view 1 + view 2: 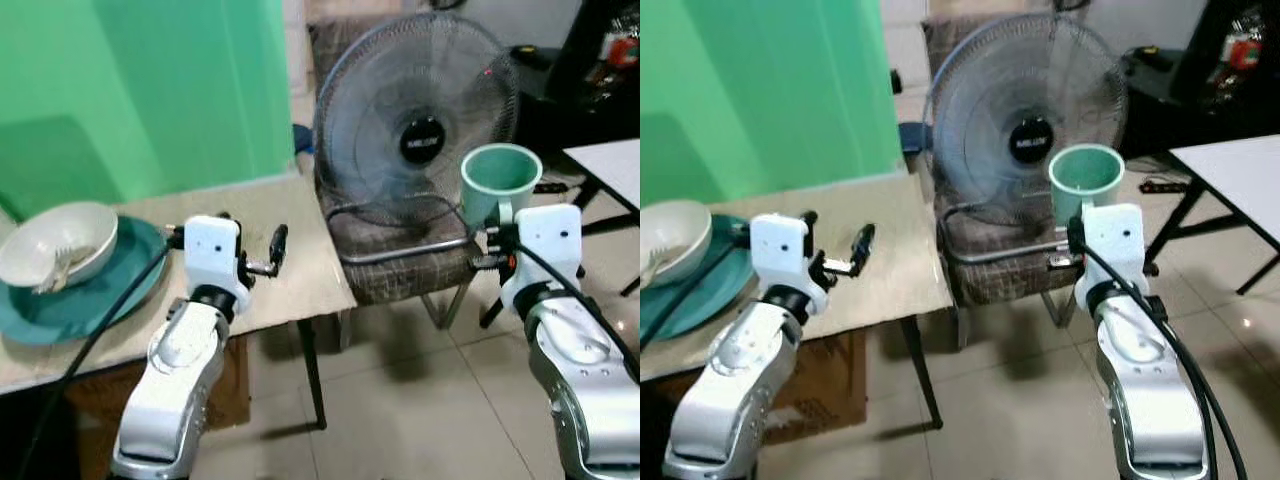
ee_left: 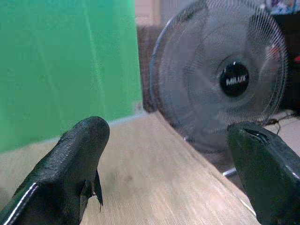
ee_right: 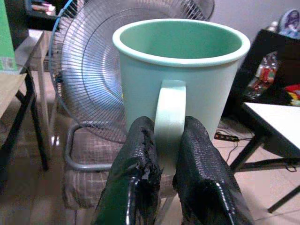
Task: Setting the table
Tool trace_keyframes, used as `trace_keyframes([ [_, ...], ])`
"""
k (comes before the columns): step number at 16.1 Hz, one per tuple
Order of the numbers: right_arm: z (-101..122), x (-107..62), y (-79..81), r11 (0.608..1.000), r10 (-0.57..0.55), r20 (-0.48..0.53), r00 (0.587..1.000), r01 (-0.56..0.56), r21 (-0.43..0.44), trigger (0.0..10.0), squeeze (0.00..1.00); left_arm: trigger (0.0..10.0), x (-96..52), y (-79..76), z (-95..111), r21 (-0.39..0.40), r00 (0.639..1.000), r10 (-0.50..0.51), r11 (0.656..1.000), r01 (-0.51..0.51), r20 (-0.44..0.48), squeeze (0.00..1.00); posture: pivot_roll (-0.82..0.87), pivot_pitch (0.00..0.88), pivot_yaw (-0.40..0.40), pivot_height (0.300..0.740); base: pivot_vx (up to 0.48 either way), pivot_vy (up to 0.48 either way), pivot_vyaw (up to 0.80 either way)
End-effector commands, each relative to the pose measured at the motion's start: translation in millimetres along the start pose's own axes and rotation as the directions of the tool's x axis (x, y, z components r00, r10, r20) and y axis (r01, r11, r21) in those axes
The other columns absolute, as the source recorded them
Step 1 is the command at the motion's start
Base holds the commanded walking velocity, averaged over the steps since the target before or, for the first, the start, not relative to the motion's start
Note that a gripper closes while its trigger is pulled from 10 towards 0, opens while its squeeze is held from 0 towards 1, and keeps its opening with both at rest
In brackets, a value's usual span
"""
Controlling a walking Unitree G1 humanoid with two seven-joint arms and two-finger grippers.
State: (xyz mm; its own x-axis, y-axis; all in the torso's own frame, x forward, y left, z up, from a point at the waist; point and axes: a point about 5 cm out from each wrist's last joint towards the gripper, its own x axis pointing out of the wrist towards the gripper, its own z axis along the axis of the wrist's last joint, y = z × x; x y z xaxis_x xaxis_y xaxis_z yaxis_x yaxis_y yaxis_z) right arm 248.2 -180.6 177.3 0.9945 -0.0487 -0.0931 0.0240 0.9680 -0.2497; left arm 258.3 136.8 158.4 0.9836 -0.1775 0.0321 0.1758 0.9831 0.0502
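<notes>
1. The right gripper (image 3: pixel 161 154) has its jaws clenched on the handle of an upright green mug (image 1: pixel 499 180), held in the air off the bench's right edge, before a fan (image 1: pixel 420 120).
2. The mug's inside looks empty.
3. The left gripper (image 1: pixel 272 250) hovers over the bench (image 1: pixel 290 270), jaws released, grasping nothing.
4. At the bench's left end a white bowl (image 1: pixel 60 240) sits on a teal plate (image 1: pixel 90 300); something pale lies inside it.

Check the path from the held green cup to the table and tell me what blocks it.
Nothing visible blocks it. The right gripper holds the green cup by its handle, up in front of the fan. The table lies to the robot's right, its near corner bare, with the left gripper open above the bench.
</notes>
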Motion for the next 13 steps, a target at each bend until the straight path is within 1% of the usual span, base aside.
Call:
trace_keyframes([
  [1,2.8,-1.7,1.4,1.0,0.007,0.009,1.0,-0.007,-0.008,10.0,0.0,10.0,-0.3,2.7,-1.8,0.009,1.0,0.011,1.0,-0.011,-0.008,0.81,-0.11,0.0,0.029,0.74,0.0,-0.285,-0.8],
  [3,1.9,-3.3,-1.0,1.0,-0.01,0.001,1.0,0.01,-0.005,10.0,0.0,10.0,1.5,-0.4,-1.6,0.014,1.0,-0.012,1.0,0.012,-0.005,0.81,-0.11,0.0,0.039,0.74,0.0,-0.321,-0.8],
  [7,1.6,-4.6,-1.6,1.0,-0.023,-0.004,1.0,0.023,-0.003,10.0,0.0,10.0,3.5,-1.6,-1.0,0.021,0.999,-0.032,0.999,0.032,-0.001,0.81,-0.12,0.0,0.047,0.74,0.0,-0.333,-0.8],
  [13,2.5,-4.6,-3.9,0.999,-0.037,-0.004,0.999,0.037,-0.004,10.0,0.0,10.0,7.1,-3.2,0.5,0.029,0.999,-0.046,0.999,0.046,0.008,0.8,-0.13,0.0,0.054,0.74,0.0,-0.337,-0.8],
])
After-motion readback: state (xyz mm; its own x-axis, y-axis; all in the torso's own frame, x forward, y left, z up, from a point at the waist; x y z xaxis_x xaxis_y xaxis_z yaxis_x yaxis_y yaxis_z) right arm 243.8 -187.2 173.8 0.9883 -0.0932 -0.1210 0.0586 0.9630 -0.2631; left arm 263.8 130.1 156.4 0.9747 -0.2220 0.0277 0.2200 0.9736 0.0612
